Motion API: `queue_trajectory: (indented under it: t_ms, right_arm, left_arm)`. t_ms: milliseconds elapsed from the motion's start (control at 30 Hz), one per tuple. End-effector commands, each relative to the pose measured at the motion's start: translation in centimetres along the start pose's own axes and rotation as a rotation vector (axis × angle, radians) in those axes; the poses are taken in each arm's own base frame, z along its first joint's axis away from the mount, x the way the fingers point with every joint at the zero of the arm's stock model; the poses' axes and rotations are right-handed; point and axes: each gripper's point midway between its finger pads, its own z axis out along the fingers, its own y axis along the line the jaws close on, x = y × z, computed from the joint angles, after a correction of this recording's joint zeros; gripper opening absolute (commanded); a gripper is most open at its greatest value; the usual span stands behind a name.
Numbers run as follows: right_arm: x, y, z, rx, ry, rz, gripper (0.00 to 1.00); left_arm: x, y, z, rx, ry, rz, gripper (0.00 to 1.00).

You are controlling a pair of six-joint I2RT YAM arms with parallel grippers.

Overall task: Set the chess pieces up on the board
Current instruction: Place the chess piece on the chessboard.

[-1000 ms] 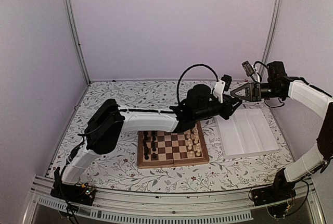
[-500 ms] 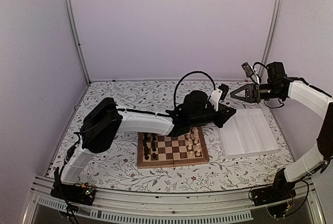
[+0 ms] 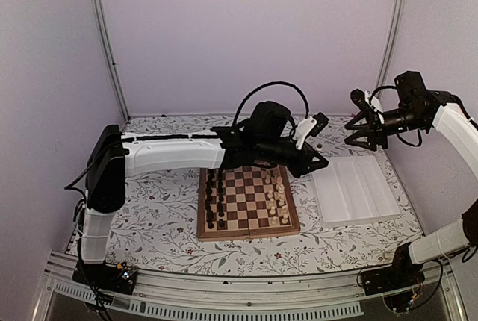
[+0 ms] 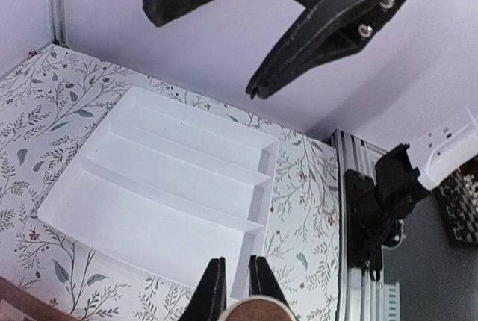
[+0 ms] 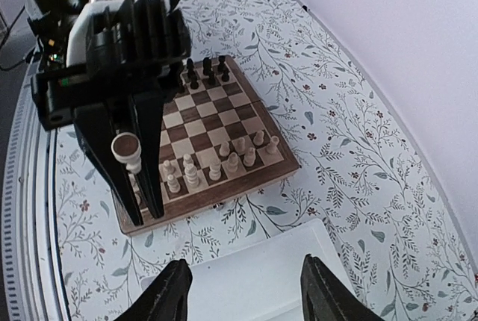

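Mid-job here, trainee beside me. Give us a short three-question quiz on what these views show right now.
1. True or false: the left gripper is shut on a pale chess piece.
2. The right gripper is: A) open and holding nothing; B) shut on a black pawn; C) clamped on a tray wall.
3. Fill in: in the top view, the dark pieces stand along the ___ side of the board.

Key: 1 true; 2 A; 3 left.
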Motion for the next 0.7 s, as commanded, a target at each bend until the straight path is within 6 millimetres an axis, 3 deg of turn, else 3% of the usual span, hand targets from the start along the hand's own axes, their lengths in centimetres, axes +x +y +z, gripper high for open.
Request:
queue_trajectory:
  t_ms: [0, 133, 400, 667]
  right_arm:
    - [0.9, 1.4, -0.1, -0.005, 0.139, -0.278, 0.53]
    - [-0.3, 3.5, 1.8, -0.102, 0.098, -0.298, 0.52]
    - [-1.1, 7.1, 5.4, -0.266, 0.007, -0.211, 0.51]
    - [-0.8, 8.3, 7.2, -0.345, -0.019, -0.131, 0.5]
  left_arm:
    - [2.8, -0.5, -3.3, 0.055, 0.232, 0.037, 0.0]
    - [4.1, 0.0, -4.5, 0.05, 0.299, 0.043, 0.0]
    - [2.6, 0.4, -4.7, 0.017, 0.287, 0.091, 0.0]
    - [2.8, 0.5, -4.7, 0.02, 0.294, 0.115, 0.0]
